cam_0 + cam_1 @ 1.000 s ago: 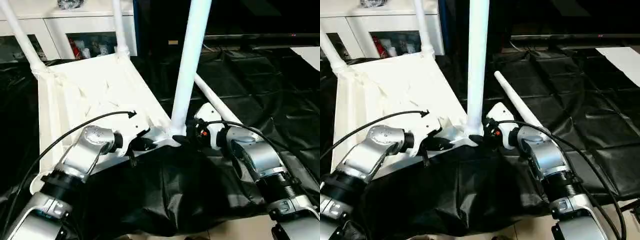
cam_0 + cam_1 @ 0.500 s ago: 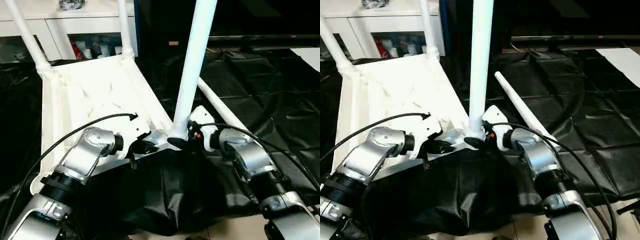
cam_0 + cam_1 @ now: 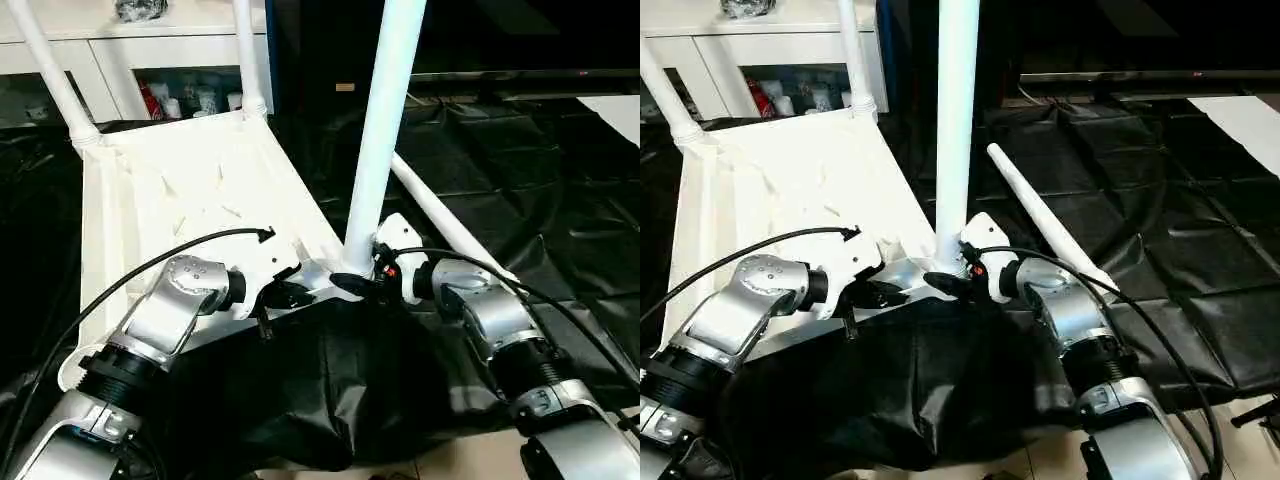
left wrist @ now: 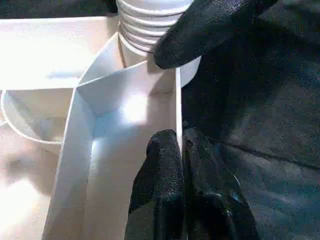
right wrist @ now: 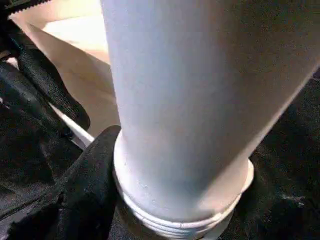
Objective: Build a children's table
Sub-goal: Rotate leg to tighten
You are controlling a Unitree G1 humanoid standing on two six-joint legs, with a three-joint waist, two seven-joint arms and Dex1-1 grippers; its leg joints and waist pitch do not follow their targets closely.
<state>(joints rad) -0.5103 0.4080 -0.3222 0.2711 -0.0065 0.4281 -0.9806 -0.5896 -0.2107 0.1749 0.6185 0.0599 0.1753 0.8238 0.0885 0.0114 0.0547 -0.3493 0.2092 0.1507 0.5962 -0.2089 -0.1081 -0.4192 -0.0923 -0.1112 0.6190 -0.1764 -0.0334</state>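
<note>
Nearest to the robot, the left gripper is pinched together on the thin near rim of the table top, which lies upside down on the black sheet. It has not moved over the last second.

Just to its right, the right gripper sits at the base of the third leg, which stands upright in the near right corner socket. In the last second its fingers have come closer around the ribbed foot of the leg, and one black finger now touches it. Whether the grip is already firm, I cannot tell. I judge it is preparing to turn the leg tight.

Behind this, to the right, the fourth leg lies loose on the sheet. At the far side, two legs stand in their sockets, in front of a white cabinet.
</note>
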